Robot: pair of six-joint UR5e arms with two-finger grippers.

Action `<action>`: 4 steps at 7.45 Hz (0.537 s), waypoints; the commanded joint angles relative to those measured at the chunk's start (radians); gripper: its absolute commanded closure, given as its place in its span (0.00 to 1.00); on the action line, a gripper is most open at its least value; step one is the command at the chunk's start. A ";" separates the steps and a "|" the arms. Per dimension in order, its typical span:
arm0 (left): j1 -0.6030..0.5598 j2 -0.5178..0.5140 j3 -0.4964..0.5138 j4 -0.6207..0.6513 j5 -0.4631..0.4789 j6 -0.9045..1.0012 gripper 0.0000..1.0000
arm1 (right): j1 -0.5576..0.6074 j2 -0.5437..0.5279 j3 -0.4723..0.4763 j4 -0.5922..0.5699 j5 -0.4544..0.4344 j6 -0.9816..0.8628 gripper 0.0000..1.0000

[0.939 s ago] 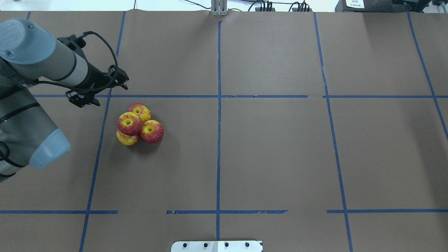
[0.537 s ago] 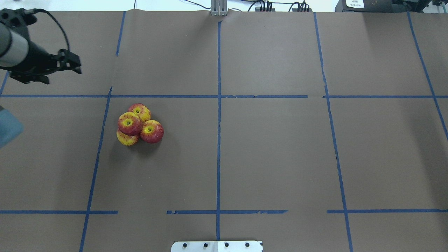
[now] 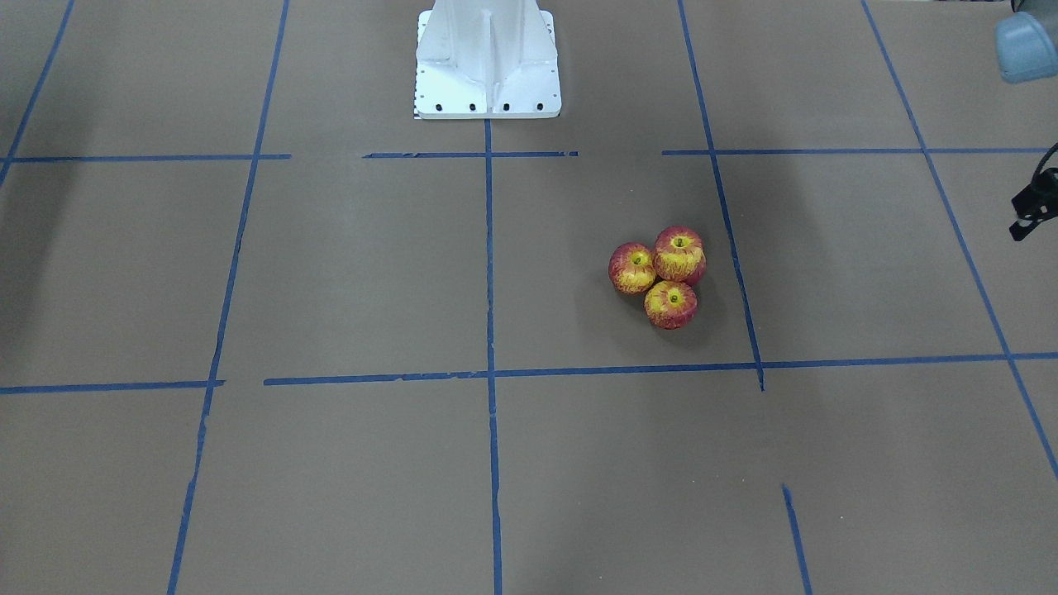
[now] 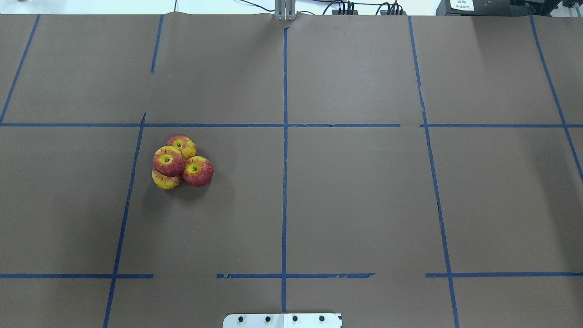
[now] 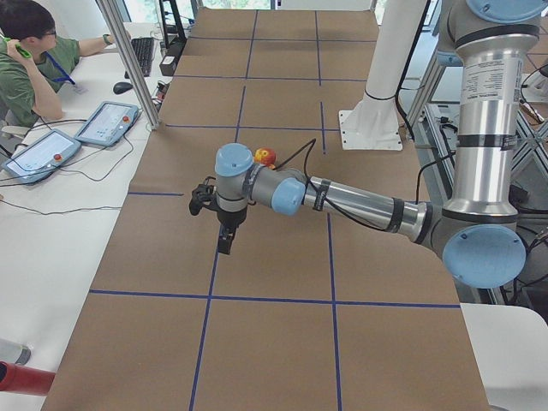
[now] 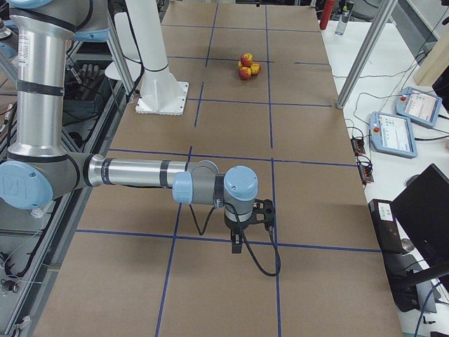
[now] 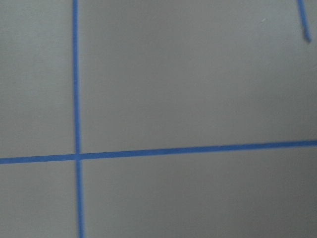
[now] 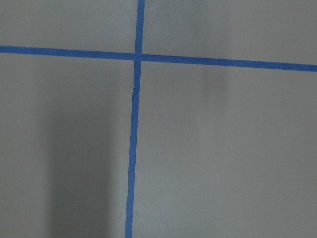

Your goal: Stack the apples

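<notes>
Brown paper [image 7: 188, 79], blue tape cross [image 7: 77, 156] at lower left, short tape end [image 7: 303, 22] top right, slightly blurred.

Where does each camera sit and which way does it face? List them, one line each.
Front-facing: across the table, facing the robot, steeply down on the apples; shows white base, left-arm joint at right edge.
Overhead: behind the robot, forward and down; only the base's edge shows.
Exterior left: table's left end, along it; left arm, left pincer near.
Exterior right: opposite end; right arm, right pincer near.
Left wrist: down on taped paper; no body.
Right wrist: likewise.
Shared: front-facing and overhead both show apples and base.
</notes>
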 commanded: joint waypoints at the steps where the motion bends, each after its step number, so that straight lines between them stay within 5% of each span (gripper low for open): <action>1: -0.116 0.042 0.032 0.162 -0.003 0.278 0.00 | 0.000 0.000 0.000 0.000 0.000 0.000 0.00; 4: -0.157 0.068 0.035 0.194 -0.122 0.355 0.00 | 0.000 0.000 0.000 0.000 0.000 0.000 0.00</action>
